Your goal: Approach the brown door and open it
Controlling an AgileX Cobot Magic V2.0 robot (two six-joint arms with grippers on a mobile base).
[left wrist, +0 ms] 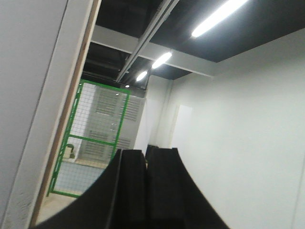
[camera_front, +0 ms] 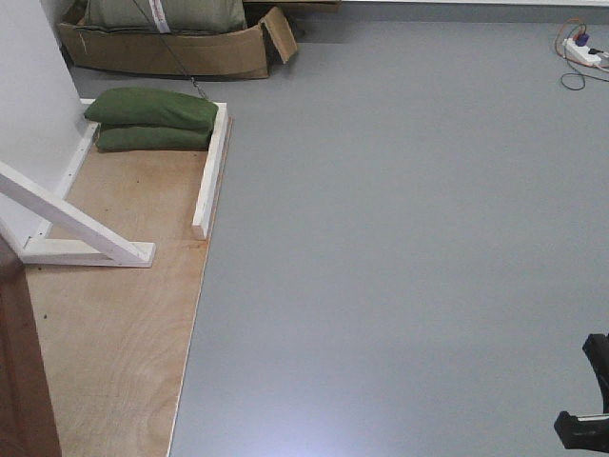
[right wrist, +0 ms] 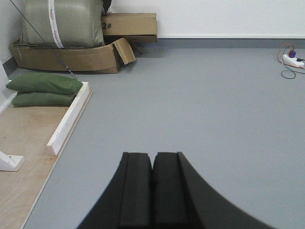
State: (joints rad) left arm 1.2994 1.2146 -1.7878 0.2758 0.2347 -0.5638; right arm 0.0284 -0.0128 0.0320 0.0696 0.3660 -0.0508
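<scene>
The brown door (camera_front: 21, 367) shows only as a glossy reddish strip at the lower-left edge of the front view, standing on a plywood base (camera_front: 124, 324) beside the grey floor (camera_front: 400, 238). A white brace frame (camera_front: 81, 228) slants across the plywood just beyond the door, and two green sandbags (camera_front: 152, 119) lie stacked at the base's far end, in front of a torn cardboard box (camera_front: 166, 52). A white power strip (camera_front: 582, 52) sits well apart, at the far right of the floor.

The right gripper (right wrist: 152, 157) points out low over the open floor, its black fingers (right wrist: 136, 191) pressed together with nothing between them – the door does not appear in its view. The left gripper (left wrist: 146, 152) is tilted upward, fingers (left wrist: 131, 186) likewise pressed together and empty, aimed past a white panel with a pale wooden edge (left wrist: 71, 100) toward a green mesh cage (left wrist: 95, 138) and lit ceiling strips (left wrist: 162, 59). A black part of the robot (camera_front: 588, 405) juts into the front view's lower-right corner.
</scene>
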